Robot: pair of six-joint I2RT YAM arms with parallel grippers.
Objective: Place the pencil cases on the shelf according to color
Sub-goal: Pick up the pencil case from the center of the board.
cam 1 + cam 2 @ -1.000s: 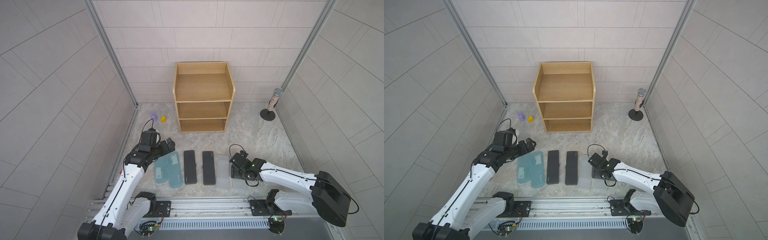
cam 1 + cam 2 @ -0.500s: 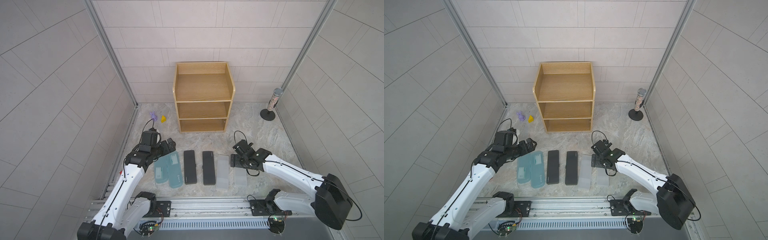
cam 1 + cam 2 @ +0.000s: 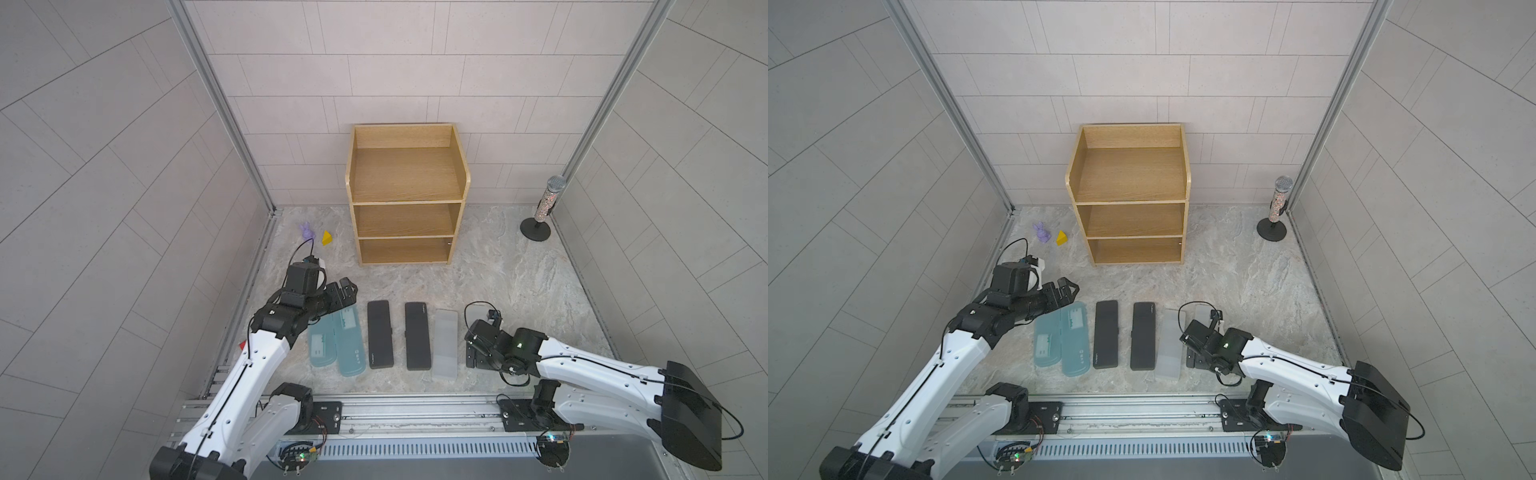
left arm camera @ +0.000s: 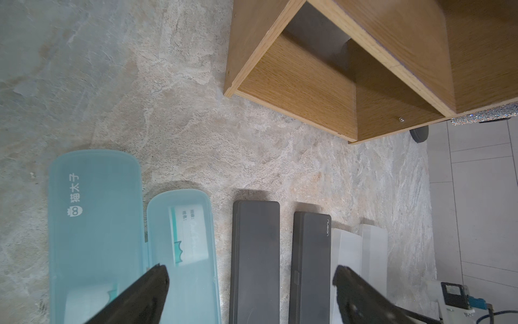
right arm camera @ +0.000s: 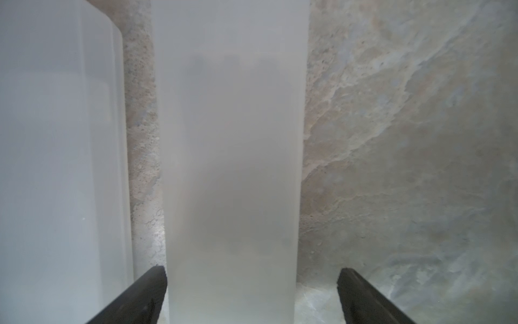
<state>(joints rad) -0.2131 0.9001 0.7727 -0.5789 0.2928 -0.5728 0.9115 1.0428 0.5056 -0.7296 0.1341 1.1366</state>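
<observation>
Right fingers [image 5: 145,294] stand open, straddling the end frosted case [image 5: 232,168], flat on the surface [image 3: 519,282]. Remaining pencil cases [image 3: 379,334] lie alongside in one row. Left fingers [image 4: 140,294] open, hovering over the teal pair [image 3: 349,340]. Shelf [image 3: 405,183] stands beyond, apart.

Bare floor between the shelf [image 3: 405,199] front and the row of pencil cases [image 3: 380,334], open right across. Left of the shelf, partly blocked by a purple figure [image 3: 306,230] and a yellow wedge [image 3: 327,237]; far right corner, by a stand [image 3: 535,229]. No gap between the teal cases [image 4: 95,224]; strips of floor between the black cases [image 4: 255,252], thinner between the white cases [image 5: 232,168].
</observation>
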